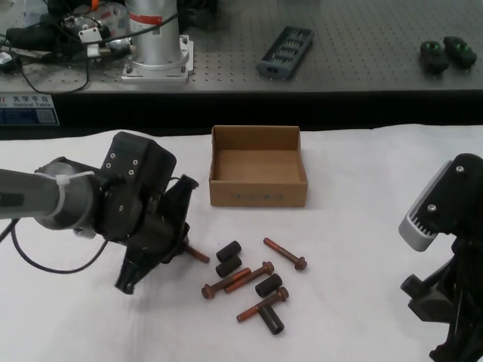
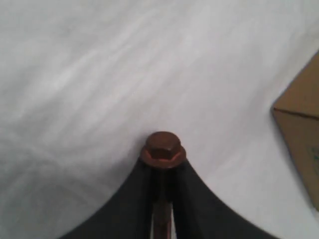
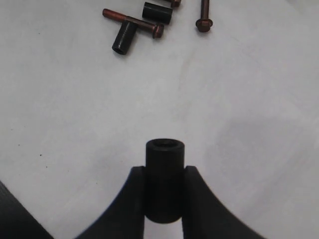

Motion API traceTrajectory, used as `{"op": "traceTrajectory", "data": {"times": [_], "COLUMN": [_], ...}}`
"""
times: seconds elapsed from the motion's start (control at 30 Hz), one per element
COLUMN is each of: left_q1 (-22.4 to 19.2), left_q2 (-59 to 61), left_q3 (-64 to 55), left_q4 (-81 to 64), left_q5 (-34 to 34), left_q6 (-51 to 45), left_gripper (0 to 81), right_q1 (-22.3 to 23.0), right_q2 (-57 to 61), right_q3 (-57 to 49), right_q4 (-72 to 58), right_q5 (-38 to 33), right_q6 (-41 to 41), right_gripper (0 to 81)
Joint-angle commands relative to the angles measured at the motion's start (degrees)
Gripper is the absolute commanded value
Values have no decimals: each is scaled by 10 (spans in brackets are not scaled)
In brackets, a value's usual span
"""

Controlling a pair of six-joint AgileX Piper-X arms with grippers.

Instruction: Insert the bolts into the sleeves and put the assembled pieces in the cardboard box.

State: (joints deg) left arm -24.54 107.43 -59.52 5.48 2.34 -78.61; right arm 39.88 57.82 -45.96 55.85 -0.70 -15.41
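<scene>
Two grippers, both loaded: left gripper (image 2: 163,167) clamped on a bolt (image 2: 163,148) by the shank, hex head proud of the tips; right gripper (image 3: 164,174) clamped round a sleeve (image 3: 165,152), bore facing out. Both parts judged rigid, light, smooth: may pivot if held off-centre. Bolt's thread end sticking out of the grip. Nearby, spare bolts (image 1: 285,254) and spare sleeves (image 1: 229,250) lie near the cardboard box (image 1: 258,194).

The high camera stood behind both arms, looking forward and down across the white cloth (image 1: 362,173) to the cardboard box (image 1: 258,177). The left wrist camera peered close along the left gripper (image 2: 163,160) at the cloth, sharing a box corner. The right wrist camera, just behind the right gripper (image 3: 164,172), shared the loose bolts (image 3: 132,22) and sleeves (image 3: 123,37).
</scene>
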Motion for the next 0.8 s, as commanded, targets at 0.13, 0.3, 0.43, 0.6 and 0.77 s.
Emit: {"op": "traceTrajectory", "data": {"times": [0.13, 0.3, 0.43, 0.6, 0.77], "left_q1": [5, 5, 7, 9, 9], "left_q2": [-120, -198, -245, -280, -289], "left_q3": [2, 4, 4, 4, 4], "left_q4": [18, 16, 5, -40, -64], "left_q5": [-16, 7, 79, 208, 280], "left_q6": [240, 315, 383, 453, 475], "left_gripper": [6, 6, 6, 6, 6], "right_q1": [-4, -4, -4, -4, -4], "right_q2": [-7, -1, 18, 62, 106], "right_q3": [-2, -2, -2, -2, -3], "right_q4": [-5, -72, -142, -253, -366], "right_q5": [-40, -96, -159, -228, -278], "right_q6": [1, 38, 93, 164, 226], "right_gripper": [19, 19, 19, 19, 19]}}
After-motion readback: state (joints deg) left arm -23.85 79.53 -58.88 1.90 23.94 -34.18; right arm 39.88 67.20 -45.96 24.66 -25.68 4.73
